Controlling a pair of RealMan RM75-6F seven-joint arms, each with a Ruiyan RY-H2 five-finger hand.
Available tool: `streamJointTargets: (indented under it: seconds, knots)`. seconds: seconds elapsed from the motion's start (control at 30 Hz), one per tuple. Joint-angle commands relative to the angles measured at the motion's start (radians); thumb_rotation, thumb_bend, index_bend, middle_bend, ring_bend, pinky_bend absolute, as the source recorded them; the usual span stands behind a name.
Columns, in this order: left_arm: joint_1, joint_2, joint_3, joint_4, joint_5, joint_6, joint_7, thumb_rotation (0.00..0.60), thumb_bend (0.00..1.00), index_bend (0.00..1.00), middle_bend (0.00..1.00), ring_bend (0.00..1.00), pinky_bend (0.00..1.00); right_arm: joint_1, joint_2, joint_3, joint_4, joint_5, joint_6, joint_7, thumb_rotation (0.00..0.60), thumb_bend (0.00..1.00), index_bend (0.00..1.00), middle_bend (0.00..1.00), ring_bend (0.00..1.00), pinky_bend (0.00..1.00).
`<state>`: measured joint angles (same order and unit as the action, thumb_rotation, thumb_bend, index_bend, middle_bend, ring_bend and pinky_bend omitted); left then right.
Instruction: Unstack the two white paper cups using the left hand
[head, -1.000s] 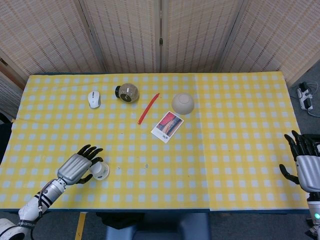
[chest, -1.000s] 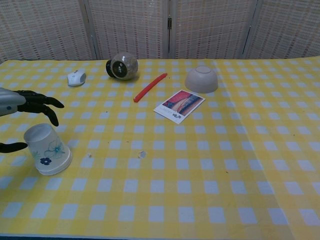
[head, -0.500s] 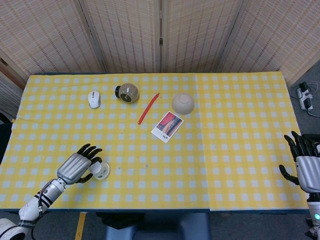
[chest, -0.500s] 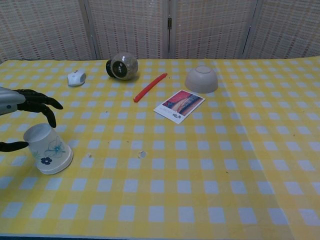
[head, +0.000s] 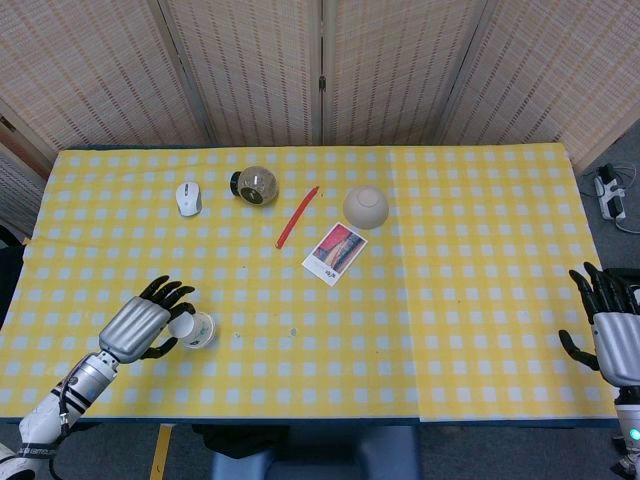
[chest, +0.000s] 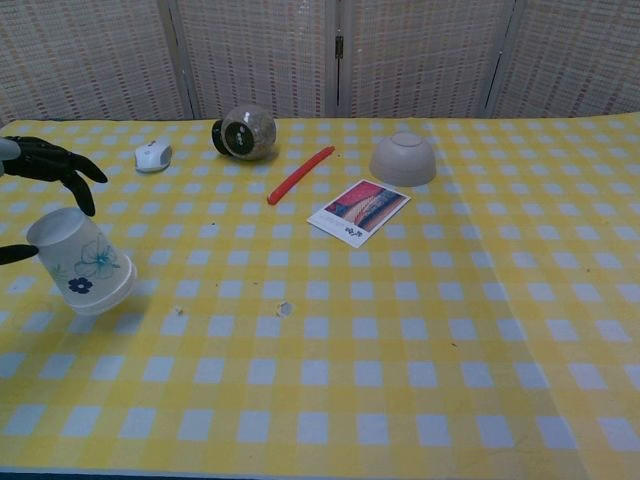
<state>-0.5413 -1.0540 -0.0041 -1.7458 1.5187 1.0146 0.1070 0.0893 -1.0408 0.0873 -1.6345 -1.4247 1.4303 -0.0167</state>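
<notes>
The white paper cups (chest: 80, 262), printed with blue flowers, are nested so they read as one cup. They are upside down, tilted and raised a little off the yellow checked table (chest: 400, 340) at its near left. My left hand (head: 140, 325) grips them from the left, with fingers (chest: 45, 160) over the top and the thumb below. In the head view the cups (head: 192, 328) lie just right of that hand. My right hand (head: 615, 330) hangs past the table's right edge, fingers apart and holding nothing.
At the back of the table lie a white mouse (head: 188, 197), a round jar on its side (head: 256, 185), a red stick (head: 297, 216), an upturned bowl (head: 365, 207) and a picture card (head: 335, 253). Woven screens stand behind.
My left hand has closed on the cups, lifted them off the table and tilted them, shifting slightly left. The right hand has not moved.
</notes>
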Motion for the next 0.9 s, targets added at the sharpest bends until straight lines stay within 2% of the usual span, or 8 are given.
streamJointTargets:
  seconds: [0.03, 0.17, 0.5, 0.63, 0.9]
  knots:
    - [-0.002, 0.042, -0.024, -0.029, 0.003, 0.027, -0.071, 0.6, 0.46, 0.38, 0.17, 0.13, 0.06, 0.0, -0.001, 0.0, 0.0, 0.0, 0.0, -0.001, 0.6, 0.37, 0.0, 0.0, 0.0, 0.0]
    - [-0.008, 0.05, -0.029, -0.025, 0.005, 0.025, -0.055, 0.6, 0.5, 0.39, 0.19, 0.16, 0.07, -0.001, -0.001, -0.001, 0.001, 0.0, 0.0, 0.001, 0.6, 0.37, 0.0, 0.0, 0.0, 0.0]
    - [-0.07, -0.059, -0.016, 0.028, -0.06, -0.114, 0.102, 0.6, 0.52, 0.38, 0.21, 0.18, 0.1, 0.006, -0.007, 0.0, 0.013, -0.001, -0.011, 0.014, 0.6, 0.37, 0.0, 0.0, 0.0, 0.0]
    - [-0.067, -0.056, -0.033, 0.014, -0.07, -0.083, 0.104, 0.6, 0.52, 0.38, 0.21, 0.18, 0.1, 0.005, -0.006, -0.001, 0.013, 0.0, -0.012, 0.015, 0.6, 0.37, 0.0, 0.0, 0.0, 0.0]
    - [-0.055, 0.017, -0.048, -0.046, -0.071, -0.04, 0.086, 0.6, 0.51, 0.38, 0.21, 0.18, 0.1, 0.005, -0.005, -0.001, 0.009, 0.0, -0.013, 0.013, 0.6, 0.37, 0.0, 0.0, 0.0, 0.0]
